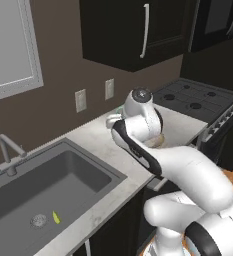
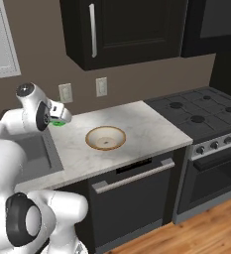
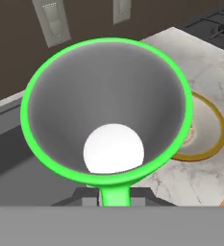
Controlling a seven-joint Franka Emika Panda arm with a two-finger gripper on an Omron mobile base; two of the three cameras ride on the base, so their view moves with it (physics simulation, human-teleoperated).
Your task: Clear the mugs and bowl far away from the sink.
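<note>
While pincer (image 3: 114, 194) grips green mug (image 3: 108, 110), bowl (image 2: 105, 138) sits just beside.

Green mug (image 3: 106, 108) leaves the fingertips visible in hand view and covers most of the bowl (image 3: 207, 129). Bowl (image 1: 157, 142) mostly behind the arm in left base view. Sink (image 1: 33, 200) cropped at left and bottom edges.

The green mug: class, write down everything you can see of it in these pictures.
The green mug is bright green outside, with a thin green rim around a smooth grey inside and a white round bottom. A green handle runs down from the rim's near edge, between the dark tips of the claw, which looks shut on it. The hand view looks straight into its mouth. In the right base view it shows as a green patch at the claw, above the counter beside the sink; whether it touches the counter cannot be told.
</note>
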